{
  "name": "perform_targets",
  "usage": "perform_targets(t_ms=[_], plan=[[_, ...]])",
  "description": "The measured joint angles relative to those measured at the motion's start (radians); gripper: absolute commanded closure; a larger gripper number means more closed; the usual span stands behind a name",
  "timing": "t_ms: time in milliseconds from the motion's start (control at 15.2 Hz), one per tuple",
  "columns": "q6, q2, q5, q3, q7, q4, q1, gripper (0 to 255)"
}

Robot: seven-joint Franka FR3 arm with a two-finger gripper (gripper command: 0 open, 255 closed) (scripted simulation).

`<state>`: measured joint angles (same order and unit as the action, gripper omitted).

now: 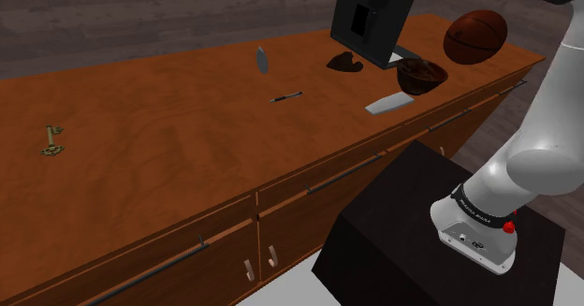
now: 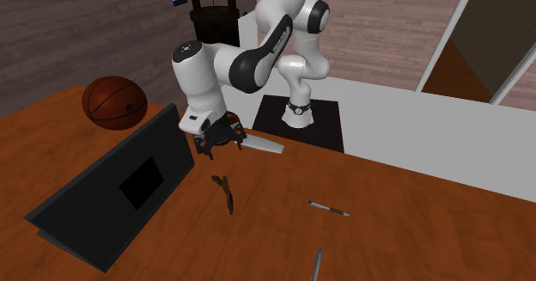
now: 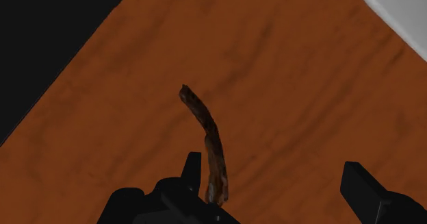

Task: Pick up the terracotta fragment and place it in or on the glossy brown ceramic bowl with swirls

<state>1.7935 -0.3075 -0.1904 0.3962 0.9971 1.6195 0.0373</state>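
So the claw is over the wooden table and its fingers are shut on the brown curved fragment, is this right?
Not quite. The claw is over the wooden table, but it is open, not shut. In the wrist view its fingers stand wide apart, and the brown curved fragment lies on the wood between them, not clasped.

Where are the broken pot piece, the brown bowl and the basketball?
broken pot piece [image 3: 211, 140], wrist view, middle of its curved edge.
brown bowl [image 1: 421, 80], shoulder view, its outer wall.
basketball [image 1: 475, 36], shoulder view, centre of the ball.
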Motion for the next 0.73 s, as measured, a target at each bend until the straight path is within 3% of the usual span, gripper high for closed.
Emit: perform_targets(t_ms=[462,726], plan=[[-0.131,-0.318,-0.103,-0.051,0.116,-0.393,0.104,0],[-0.096,-0.340,-0.111,-0.058,0.124,-0.377,0.102,0]])
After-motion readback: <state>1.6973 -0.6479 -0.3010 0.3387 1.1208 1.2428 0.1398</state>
